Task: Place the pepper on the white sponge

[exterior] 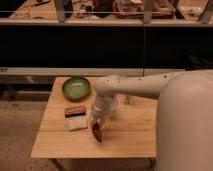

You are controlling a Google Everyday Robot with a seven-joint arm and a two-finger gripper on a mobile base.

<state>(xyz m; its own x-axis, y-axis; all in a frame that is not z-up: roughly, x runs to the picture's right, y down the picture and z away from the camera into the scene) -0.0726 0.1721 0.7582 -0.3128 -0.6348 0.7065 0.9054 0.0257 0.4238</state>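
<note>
The pepper (pixel 97 132) is a slender dark red chili hanging from my gripper (pixel 96 123), which is shut on its upper end a little above the wooden table (pixel 127 137). The white sponge (pixel 77 123) lies flat on the table just left of the pepper, a short gap away. My white arm (pixel 145 87) reaches in from the right and hides the middle of the table.
A dark brown rectangular block (pixel 75 110) lies just behind the sponge. A green bowl (pixel 76 88) stands at the table's back left. A small pale object (pixel 129 100) shows behind the arm. Dark shelving runs along the back.
</note>
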